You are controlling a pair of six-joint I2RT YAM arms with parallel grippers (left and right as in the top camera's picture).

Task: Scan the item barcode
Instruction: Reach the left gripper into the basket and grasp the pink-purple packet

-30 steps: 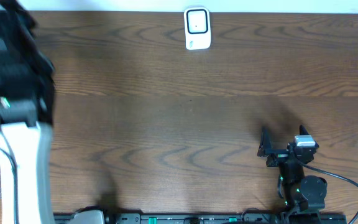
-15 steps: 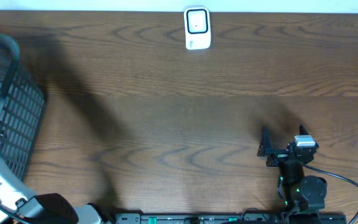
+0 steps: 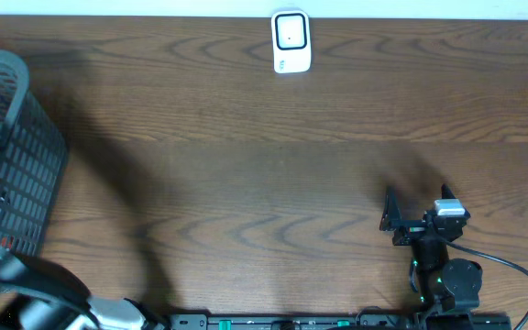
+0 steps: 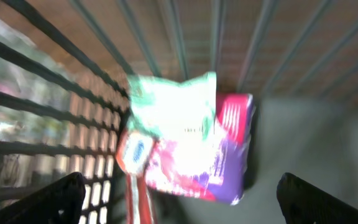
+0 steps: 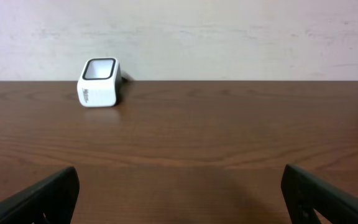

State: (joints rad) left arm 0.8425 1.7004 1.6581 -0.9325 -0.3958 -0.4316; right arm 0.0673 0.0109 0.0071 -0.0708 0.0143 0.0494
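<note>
- Brown wood-grain table (image 3: 264,156) is filling the overhead view, and a white scanner (image 3: 291,41) with a dark window is sitting at its 12 o'clock edge.
- At the 9 o'clock edge a dark wire basket (image 3: 21,165) is standing, partly cut off by the frame.
- At 7 o'clock the left arm (image 3: 26,289) is showing only as a blurred shape, just beside the basket.
- Over there the left gripper (image 4: 179,202) is aiming into the basket. Its jaws are standing wide apart, one tip in each lower corner of the left wrist view, and they are gripping nothing.
- Task items are lying on the basket floor, against the wire wall:
  - a green-and-white packet (image 4: 179,106) is overlapping a pink-and-purple packet (image 4: 225,158);
  - a red-and-white packet (image 4: 135,155) is lying at their 8 o'clock side.
- That view is blurring, so I cannot tell where any barcode is.
- At 5 o'clock the right arm (image 3: 438,261) is sitting low over the table.
- Its right gripper (image 5: 182,199) is pointing toward 12 o'clock with jaws spread wide and nothing between them.
- In the right wrist view the scanner (image 5: 98,82) is appearing at 11 o'clock, well apart from the tips.
</note>
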